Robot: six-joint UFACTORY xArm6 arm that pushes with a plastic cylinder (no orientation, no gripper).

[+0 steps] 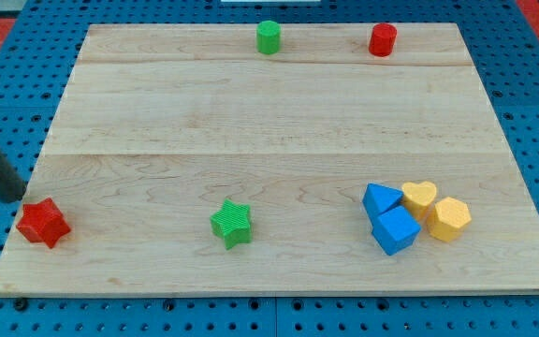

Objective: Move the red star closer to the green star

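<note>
The red star lies near the board's lower left corner. The green star lies to its right, at the lower middle of the board, well apart from it. My dark rod comes in from the view's left edge, and my tip rests just above and left of the red star, close to it or touching it.
A green cylinder and a red cylinder stand at the board's top edge. At the lower right, two blue blocks, a yellow heart and a yellow hexagon cluster together. The wooden board lies on a blue pegboard.
</note>
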